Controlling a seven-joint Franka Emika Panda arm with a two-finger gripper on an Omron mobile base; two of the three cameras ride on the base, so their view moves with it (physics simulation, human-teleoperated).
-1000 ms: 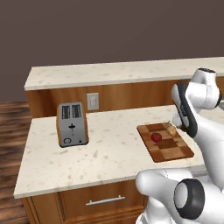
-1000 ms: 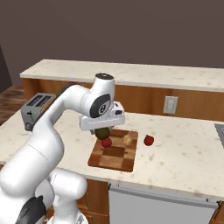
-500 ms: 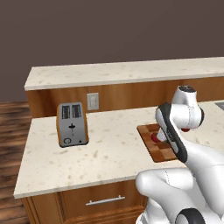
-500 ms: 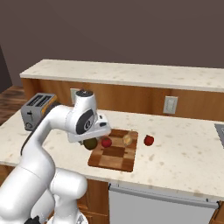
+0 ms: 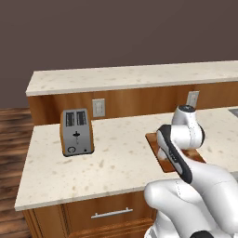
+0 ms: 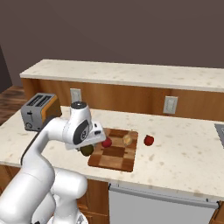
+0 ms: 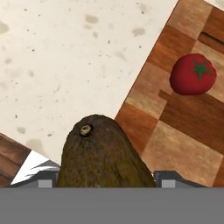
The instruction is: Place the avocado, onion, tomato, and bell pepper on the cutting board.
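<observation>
My gripper (image 6: 89,147) is shut on the avocado (image 6: 86,150), a dark olive-green oval, just above the left front edge of the checkered cutting board (image 6: 116,154). In the hand view the avocado (image 7: 103,153) sits between my fingertips, over the seam between the counter and the board (image 7: 175,131). The red tomato (image 7: 192,74) lies on the board a little beyond it. From the right base view the tomato (image 6: 106,142) and the tan onion (image 6: 127,140) both rest on the board. The red bell pepper (image 6: 148,140) lies on the counter just right of the board. My arm hides most of the board (image 5: 155,143) in the left base view.
A silver toaster (image 5: 76,132) stands on the counter to the left of the board. A raised ledge (image 6: 131,74) with wall outlets (image 6: 170,104) runs along the back. A sink edge (image 6: 220,131) shows at the far right.
The arm has swung down and to the left with the avocado, from above the board's middle to its left front edge. The tomato, onion and bell pepper have stayed put.
</observation>
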